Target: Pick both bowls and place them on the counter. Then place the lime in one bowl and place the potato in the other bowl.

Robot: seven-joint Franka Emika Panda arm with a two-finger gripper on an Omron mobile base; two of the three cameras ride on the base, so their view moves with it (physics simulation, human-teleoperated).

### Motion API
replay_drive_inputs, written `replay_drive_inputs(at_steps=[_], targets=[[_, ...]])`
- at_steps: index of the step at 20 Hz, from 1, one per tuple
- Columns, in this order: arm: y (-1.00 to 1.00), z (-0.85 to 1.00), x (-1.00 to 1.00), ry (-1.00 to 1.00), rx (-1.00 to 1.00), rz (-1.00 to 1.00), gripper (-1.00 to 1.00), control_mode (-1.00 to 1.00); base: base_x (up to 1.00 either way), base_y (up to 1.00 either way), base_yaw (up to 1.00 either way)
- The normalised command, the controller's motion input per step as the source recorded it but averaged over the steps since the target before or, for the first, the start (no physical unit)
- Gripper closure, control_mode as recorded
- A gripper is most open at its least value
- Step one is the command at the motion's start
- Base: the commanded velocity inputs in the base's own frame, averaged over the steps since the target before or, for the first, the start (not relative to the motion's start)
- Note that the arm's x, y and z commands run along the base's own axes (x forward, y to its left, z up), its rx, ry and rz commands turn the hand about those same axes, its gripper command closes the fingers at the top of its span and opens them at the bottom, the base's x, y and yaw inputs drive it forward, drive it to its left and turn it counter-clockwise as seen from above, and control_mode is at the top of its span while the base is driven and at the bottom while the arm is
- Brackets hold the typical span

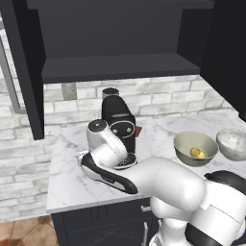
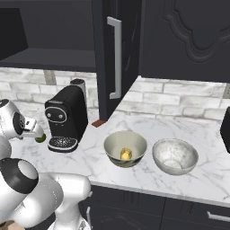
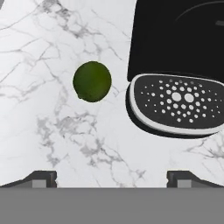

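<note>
The lime [image 3: 92,81], a dark green ball, lies on the white marble counter [image 3: 52,131] just left of the coffee machine's drip tray [image 3: 177,103]. My gripper [image 3: 112,177] hovers over it, open, its two fingertips [image 3: 41,177] spread wide with nothing between them. In the right base view the lime [image 2: 41,138] peeks out beside my hand. The olive-beige bowl [image 2: 125,148] stands on the counter with the yellow potato [image 2: 126,154] inside it. Right beside it stands the white-grey marbled bowl [image 2: 175,156], with nothing inside. Both bowls also show in the left base view: the olive one [image 1: 186,144] with the potato [image 1: 197,153], and the marbled one [image 1: 233,143].
A black coffee machine [image 2: 66,117] stands at the back, close to the lime. A dark cabinet door [image 2: 114,58] hangs open above the counter, and a dark shelf [image 1: 115,67] runs overhead. The counter's front edge [image 1: 86,204] is near my arm.
</note>
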Motion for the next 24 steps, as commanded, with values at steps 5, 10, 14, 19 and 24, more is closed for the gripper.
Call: replay_drive_inputs(at_steps=[5,10,14,19,24], targets=[[0.08,0.0,0.11,0.0,0.03,-0.08,-1.0,-1.0,0.0,0.0,0.0],[0.0,0.0,0.08,0.0,0.03,-0.1,-1.0,-1.0,0.0,0.0,0.0],[0.0,0.0,0.06,0.0,0.07,-0.15,-1.0,-1.0,0.0,0.0,0.0],[0.0,-0.01,0.07,0.0,0.09,-0.14,-1.0,-1.0,0.0,0.0,0.0],[0.0,-0.07,0.12,0.0,0.07,-0.12,-1.0,-1.0,0.0,0.0,0.0]])
